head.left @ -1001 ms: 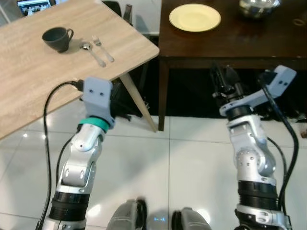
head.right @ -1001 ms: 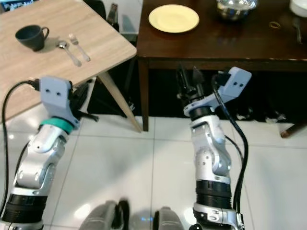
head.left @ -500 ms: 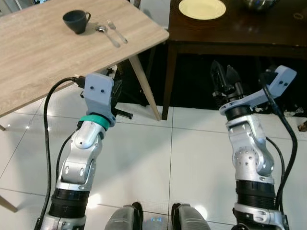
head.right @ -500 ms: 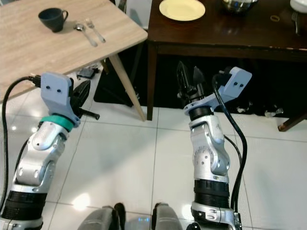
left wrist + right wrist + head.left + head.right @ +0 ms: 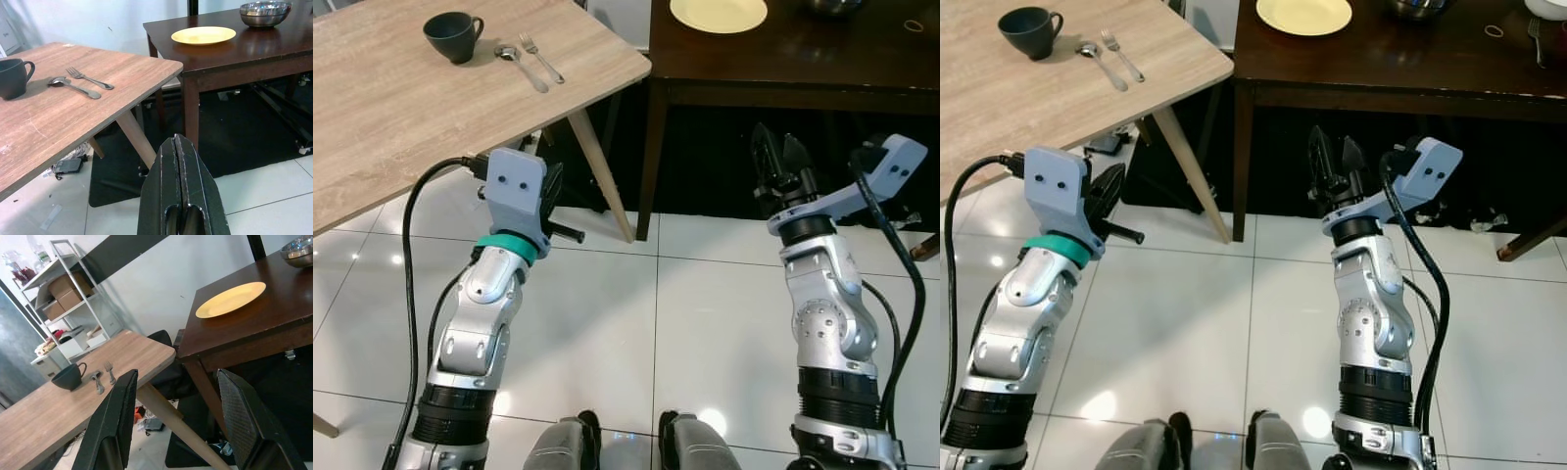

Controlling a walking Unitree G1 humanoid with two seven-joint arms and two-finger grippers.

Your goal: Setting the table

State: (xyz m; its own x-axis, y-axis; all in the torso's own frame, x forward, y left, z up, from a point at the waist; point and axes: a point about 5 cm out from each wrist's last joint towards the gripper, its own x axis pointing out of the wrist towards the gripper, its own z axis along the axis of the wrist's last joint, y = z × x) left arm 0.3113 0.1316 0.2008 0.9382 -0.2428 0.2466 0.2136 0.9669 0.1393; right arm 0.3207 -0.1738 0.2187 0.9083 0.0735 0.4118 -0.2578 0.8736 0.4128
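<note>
Far left on the light table [image 5: 391,108] sit the cup [image 5: 450,35], spoon [image 5: 521,67] and fork [image 5: 540,59]. Left gripper [image 5: 179,191] is clenched, empty. Right gripper [image 5: 783,168] is spread, empty, below the dark table [image 5: 803,59]; rising carelessly could knock its edge before reaching the plate [image 5: 719,13], far right.

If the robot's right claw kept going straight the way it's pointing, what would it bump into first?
Probably the dark wooden table. The open right gripper points up toward its near edge, where the yellow plate sits. Nothing else seems to lie between, though depth is hard to judge, so it might pass just under the tabletop instead.
</note>
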